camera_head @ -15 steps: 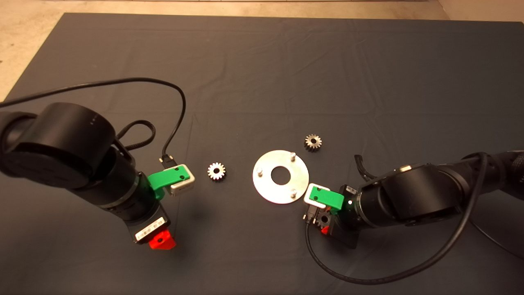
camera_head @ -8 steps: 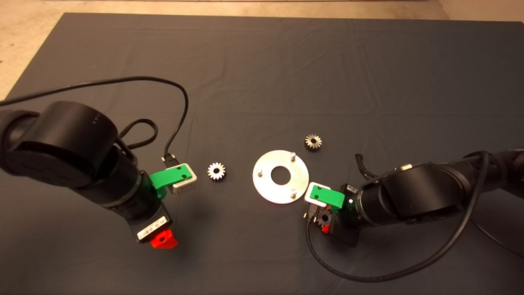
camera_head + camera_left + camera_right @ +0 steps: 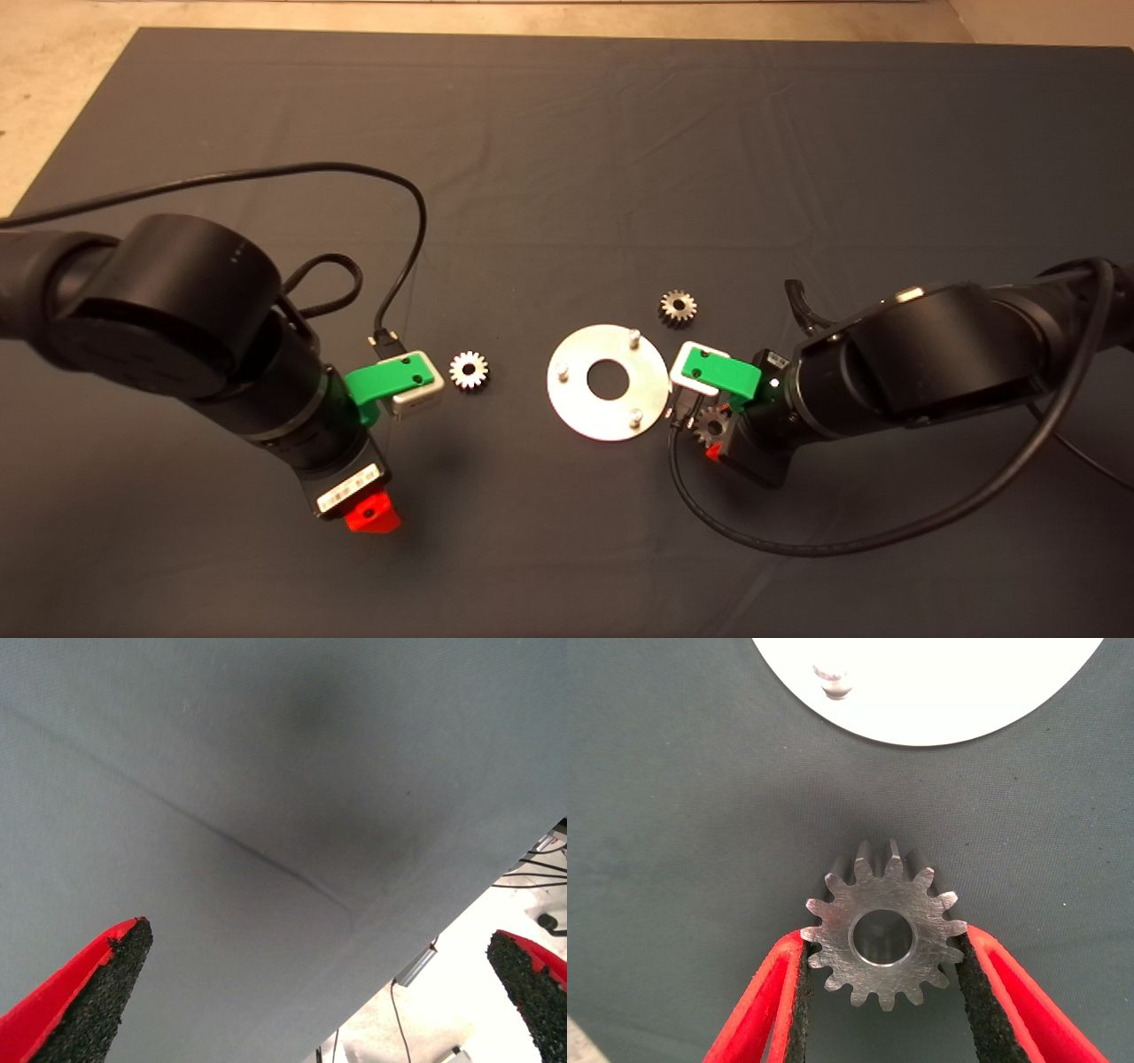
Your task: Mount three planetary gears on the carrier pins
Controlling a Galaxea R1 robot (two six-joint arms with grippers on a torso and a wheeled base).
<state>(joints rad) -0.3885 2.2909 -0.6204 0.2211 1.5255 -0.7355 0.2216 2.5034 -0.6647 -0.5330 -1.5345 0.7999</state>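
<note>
One gear (image 3: 884,935) lifted nearer disc (image 3: 608,381).

No text, brand, number or sign can be read. A white sticker (image 3: 343,490) sits on the left arm's wrist just behind the left claw (image 3: 372,515), and its dark marks are too small to make out.

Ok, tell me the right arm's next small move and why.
Probably carry the held gear over the nearest pin on the disc and line up its bore. The right gripper clamps it beside the disc; all three pins stand bare.
</note>
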